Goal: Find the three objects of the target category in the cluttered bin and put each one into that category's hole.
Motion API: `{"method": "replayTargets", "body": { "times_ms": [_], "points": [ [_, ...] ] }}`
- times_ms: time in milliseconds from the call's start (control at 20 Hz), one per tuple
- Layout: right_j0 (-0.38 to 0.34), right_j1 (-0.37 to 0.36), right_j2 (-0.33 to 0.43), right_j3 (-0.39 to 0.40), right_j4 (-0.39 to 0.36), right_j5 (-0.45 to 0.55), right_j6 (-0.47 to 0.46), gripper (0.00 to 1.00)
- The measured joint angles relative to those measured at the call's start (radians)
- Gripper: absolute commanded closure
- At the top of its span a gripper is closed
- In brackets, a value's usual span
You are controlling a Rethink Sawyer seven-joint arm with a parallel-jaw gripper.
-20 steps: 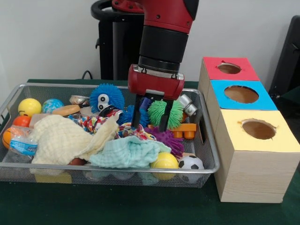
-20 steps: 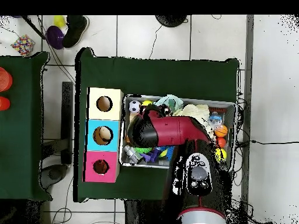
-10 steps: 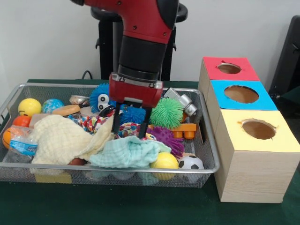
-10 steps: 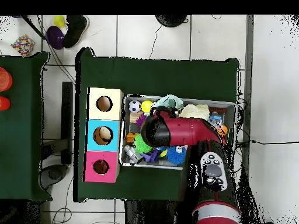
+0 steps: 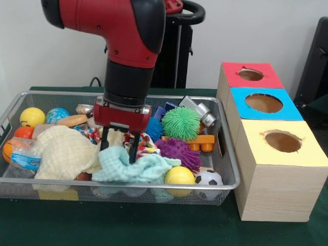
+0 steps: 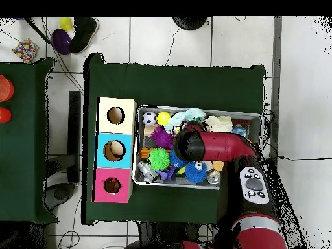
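The wire-mesh bin [image 5: 154, 95] is full of toys and cloths; it also shows in the overhead view [image 6: 194, 109]. My gripper [image 5: 119, 147] is open and low over the bin's middle. Its fingers [image 5: 134, 151] straddle a bunched-up fold of the mint cloth [image 5: 141, 168], beside the yellow cloth [image 5: 64, 151]. No plush animal toy shows clearly; the cloths and my arm [image 6: 214, 146] hide much of the bin. The red-topped box's hole [image 5: 250, 75] is at the far right, and in the overhead view [image 6: 111, 185] it is left of the bin.
The blue-topped box [image 5: 241, 105] and yellow-topped box [image 5: 256, 148] stand next to the red one. A green spiky ball [image 5: 181, 123], a purple spiky ball [image 5: 177, 149], a yellow ball [image 5: 179, 175], a soccer ball [image 5: 208, 178] and a water bottle [image 5: 23, 158] lie in the bin.
My gripper has moved to the picture's left in the front view and lower, down onto the cloths. The mint cloth has bunched up between the fingers.
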Motion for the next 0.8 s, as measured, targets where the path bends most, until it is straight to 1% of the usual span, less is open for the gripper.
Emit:
{"method": "replayTargets", "body": {
  "times_ms": [200, 400, 700, 750, 800],
  "points": [
    [-0.049, 0.021, 0.044, 0.000, 0.000, 0.000, 0.000, 0.00],
    [-0.083, 0.028, 0.077, 0.001, 0.000, 0.000, 0.000, 0.00],
    [-0.105, 0.028, 0.100, 0.002, 0.000, 0.000, 0.000, 0.00],
    [-0.106, 0.028, 0.106, 0.002, 0.000, 0.000, 0.000, 1.00],
    [-0.106, 0.028, 0.106, 0.002, 0.000, 0.000, 0.000, 1.00]
  ]
}}
